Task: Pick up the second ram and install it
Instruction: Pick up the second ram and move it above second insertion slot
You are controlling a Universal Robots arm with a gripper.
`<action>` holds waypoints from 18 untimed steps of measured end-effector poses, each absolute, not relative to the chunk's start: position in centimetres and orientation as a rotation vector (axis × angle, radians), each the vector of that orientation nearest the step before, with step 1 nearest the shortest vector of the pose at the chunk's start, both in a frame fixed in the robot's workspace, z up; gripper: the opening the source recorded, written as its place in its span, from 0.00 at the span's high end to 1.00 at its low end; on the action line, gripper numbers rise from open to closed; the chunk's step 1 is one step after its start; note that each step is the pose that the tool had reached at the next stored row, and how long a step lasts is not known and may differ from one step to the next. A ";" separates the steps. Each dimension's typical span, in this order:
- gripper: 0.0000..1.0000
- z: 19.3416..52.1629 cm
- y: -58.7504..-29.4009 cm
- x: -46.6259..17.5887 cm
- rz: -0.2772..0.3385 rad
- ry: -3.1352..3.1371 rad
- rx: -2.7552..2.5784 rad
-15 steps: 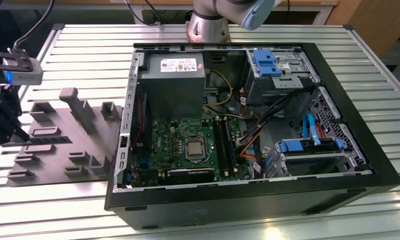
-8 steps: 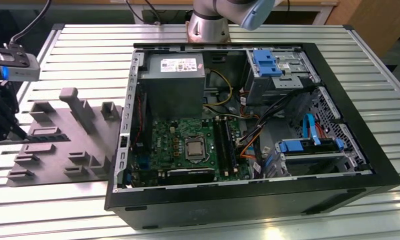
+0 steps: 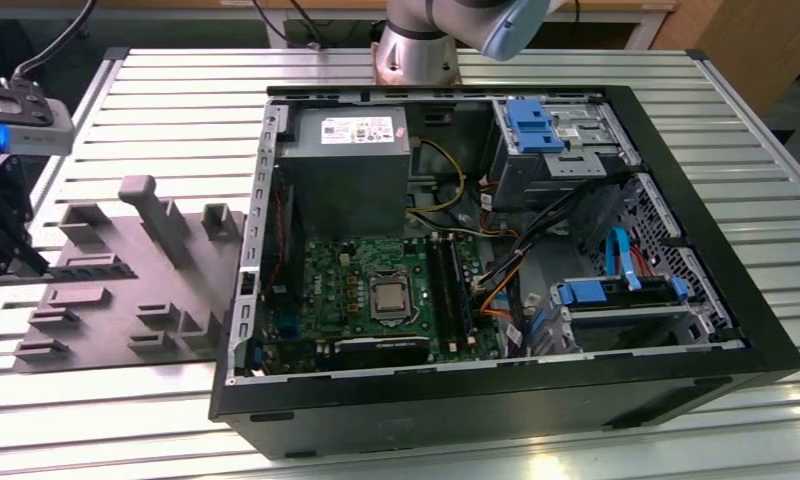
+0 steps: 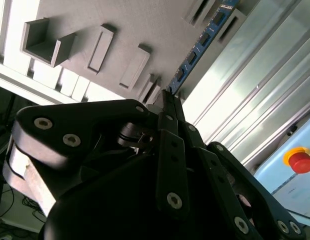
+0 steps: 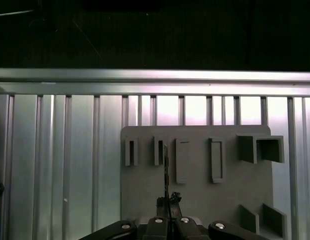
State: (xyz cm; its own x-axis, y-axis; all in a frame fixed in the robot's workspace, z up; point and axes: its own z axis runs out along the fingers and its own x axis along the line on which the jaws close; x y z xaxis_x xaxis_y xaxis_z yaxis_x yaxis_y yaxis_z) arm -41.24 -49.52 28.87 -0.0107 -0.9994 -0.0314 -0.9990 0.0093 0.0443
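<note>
The second ram (image 4: 199, 49) is a slim blue-green stick with small black chips, and my gripper (image 4: 170, 100) is shut on one end of it. In the first wrist view the second ram (image 5: 166, 170) appears edge-on as a thin dark line rising from the gripper (image 5: 168, 201), over the grey moulded tray (image 5: 195, 200) beside its narrow slots. In the exterior view the gripper (image 3: 24, 262) hangs at the far left, above the left end of the tray (image 3: 107, 330). The open computer case (image 3: 507, 400) lies at the exterior view's right, with long black memory slots (image 3: 448, 290) on its green motherboard.
The tray carries several raised blocks and pockets (image 3: 153, 215). A grey power supply (image 3: 343, 165) and blue drive brackets (image 3: 531, 125) fill the case's far side, with loose cables (image 3: 500, 290) beside the slots. The ribbed metal table (image 3: 173, 110) surrounds everything. A red button (image 4: 300, 161) sits off the table.
</note>
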 end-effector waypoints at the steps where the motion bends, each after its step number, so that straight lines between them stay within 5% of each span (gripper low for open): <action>1: 0.89 29.0 -49.5 -41.2 -0.084 -2.225 2.203; 18: 0.89 30.5 -49.5 -41.2 -0.084 -2.226 2.203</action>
